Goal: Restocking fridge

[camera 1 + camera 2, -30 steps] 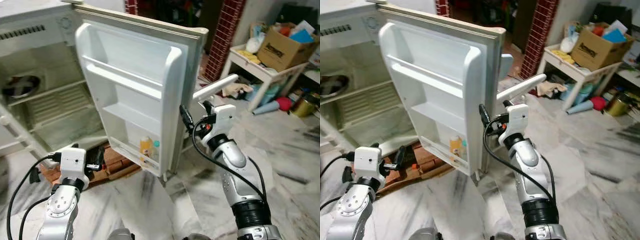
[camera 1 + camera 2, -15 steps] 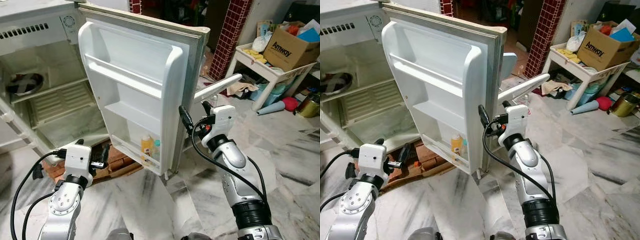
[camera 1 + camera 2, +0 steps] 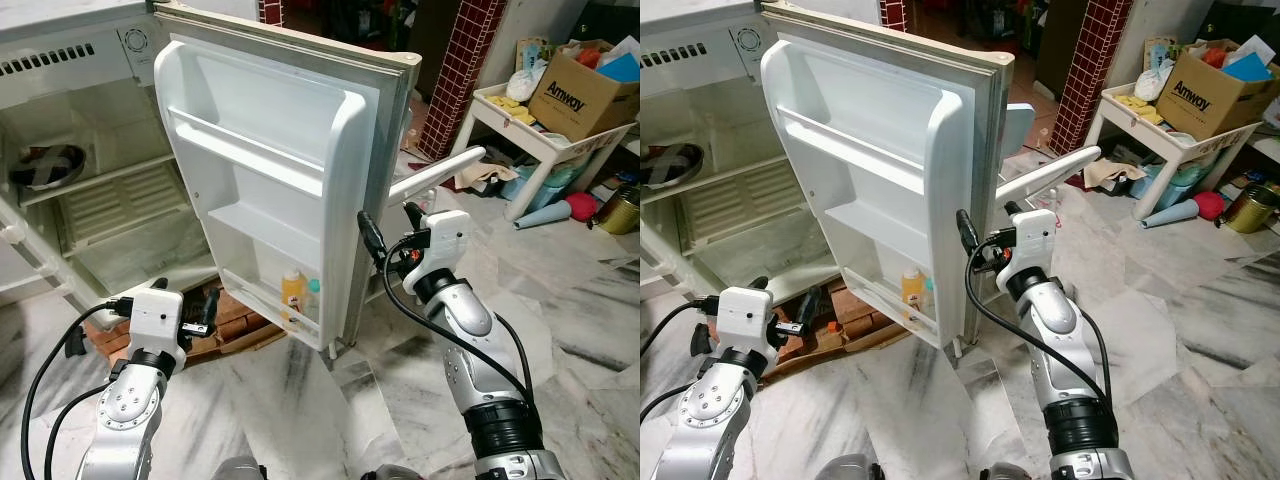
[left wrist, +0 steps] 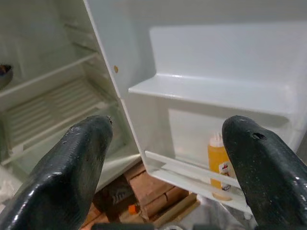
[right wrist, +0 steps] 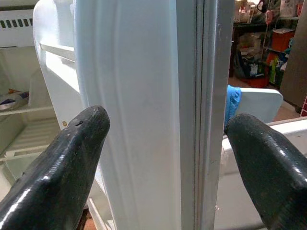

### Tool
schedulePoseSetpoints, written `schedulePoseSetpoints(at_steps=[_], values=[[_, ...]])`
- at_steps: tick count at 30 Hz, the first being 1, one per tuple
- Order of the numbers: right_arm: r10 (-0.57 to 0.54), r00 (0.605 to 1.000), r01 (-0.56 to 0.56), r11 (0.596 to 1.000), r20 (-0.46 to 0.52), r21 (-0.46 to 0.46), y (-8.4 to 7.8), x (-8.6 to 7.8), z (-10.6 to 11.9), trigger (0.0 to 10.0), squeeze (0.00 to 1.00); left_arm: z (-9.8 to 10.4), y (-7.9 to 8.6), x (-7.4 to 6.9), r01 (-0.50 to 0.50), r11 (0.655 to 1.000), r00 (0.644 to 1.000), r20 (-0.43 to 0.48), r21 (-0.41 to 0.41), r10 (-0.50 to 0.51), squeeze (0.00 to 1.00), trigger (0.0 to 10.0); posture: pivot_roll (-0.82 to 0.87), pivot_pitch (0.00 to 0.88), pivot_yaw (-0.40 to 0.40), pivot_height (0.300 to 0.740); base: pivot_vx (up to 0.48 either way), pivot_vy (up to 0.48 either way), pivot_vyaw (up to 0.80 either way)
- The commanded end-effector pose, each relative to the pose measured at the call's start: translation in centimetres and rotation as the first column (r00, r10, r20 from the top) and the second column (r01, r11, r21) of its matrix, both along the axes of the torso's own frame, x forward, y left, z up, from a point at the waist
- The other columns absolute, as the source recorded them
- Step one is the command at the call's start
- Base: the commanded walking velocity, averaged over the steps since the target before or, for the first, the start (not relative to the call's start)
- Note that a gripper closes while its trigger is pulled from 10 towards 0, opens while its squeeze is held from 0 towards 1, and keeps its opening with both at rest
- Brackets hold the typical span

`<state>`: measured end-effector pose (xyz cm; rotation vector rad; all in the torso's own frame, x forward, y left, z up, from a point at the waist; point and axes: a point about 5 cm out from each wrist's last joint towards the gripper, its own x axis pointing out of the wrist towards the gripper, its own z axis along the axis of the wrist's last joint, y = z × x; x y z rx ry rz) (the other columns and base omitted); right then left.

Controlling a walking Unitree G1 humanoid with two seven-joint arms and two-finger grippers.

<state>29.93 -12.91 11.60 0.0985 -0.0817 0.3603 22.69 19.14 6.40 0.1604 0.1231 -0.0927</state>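
Note:
The white fridge door (image 3: 270, 170) is swung wide, its inner shelves facing me. A yellow bottle (image 3: 292, 293) stands on the door's lowest shelf next to a small teal-capped item (image 3: 313, 291). My right gripper (image 3: 392, 226) is open at the door's free edge (image 5: 192, 120), one finger on each side of it and apart from it. Low on the left, my left gripper (image 3: 205, 310) is open and holds nothing. It points at the door's lower shelves, where the yellow bottle (image 4: 219, 165) shows.
The fridge's inside (image 3: 110, 200) has solid shelves and a metal bowl (image 3: 40, 165). Bricks (image 3: 235, 320) lie under the fridge. A white bar (image 3: 435, 172) sticks out behind the door. At the right a white table (image 3: 520, 130) carries a cardboard box (image 3: 585, 80).
The whole picture has shifted a little as the camera moved. The door and both grippers hold the same places relative to each other.

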Motion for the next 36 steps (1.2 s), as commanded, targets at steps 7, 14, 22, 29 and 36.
schedulePoseSetpoints(at_steps=[7, 14, 22, 29, 36], values=[[-0.022, 0.998, 0.022, 1.000, -0.059, 0.001, -0.8, -1.4, -1.7, 10.0, 0.00, 0.1, -1.7, 0.6, 0.005, 1.000, 1.000, 0.016, -0.016, -0.005, 0.00, 10.0, 0.06, 0.000, 0.026, 0.740, 0.000, 0.000, 0.00], [-0.008, 0.999, 0.007, 1.000, -0.039, -0.018, -0.8, -1.4, -1.6, 10.0, 0.00, 0.0, -2.0, 0.8, 0.015, 1.000, 1.000, 0.013, -0.006, -0.015, 0.00, 10.0, 0.06, 0.000, 0.028, 0.740, 0.000, -0.212, 0.40], [-0.008, 1.000, 0.008, 1.000, -0.023, -0.021, -0.8, -1.1, -1.3, 10.0, 0.00, -0.2, -2.0, 0.8, 0.003, 1.000, 1.000, 0.002, -0.004, -0.003, 0.00, 10.0, 0.06, 0.000, 0.026, 0.740, 0.000, -0.060, 0.50], [0.001, 1.000, -0.001, 0.999, 0.001, -0.034, -0.7, -1.0, -1.0, 10.0, 0.00, -0.4, -1.9, 0.8, -0.008, 1.000, 1.000, -0.020, -0.016, 0.007, 0.00, 10.0, 0.06, 0.000, 0.026, 0.740, 0.041, -0.055, 0.57], [0.000, 1.000, 0.000, 0.999, 0.008, -0.037, -0.8, -1.0, -0.8, 10.0, 0.00, -0.5, -1.9, 0.9, -0.012, 1.000, 1.000, -0.023, -0.022, 0.011, 0.00, 10.0, 0.06, 0.000, 0.027, 0.740, 0.280, -0.387, 0.80]])
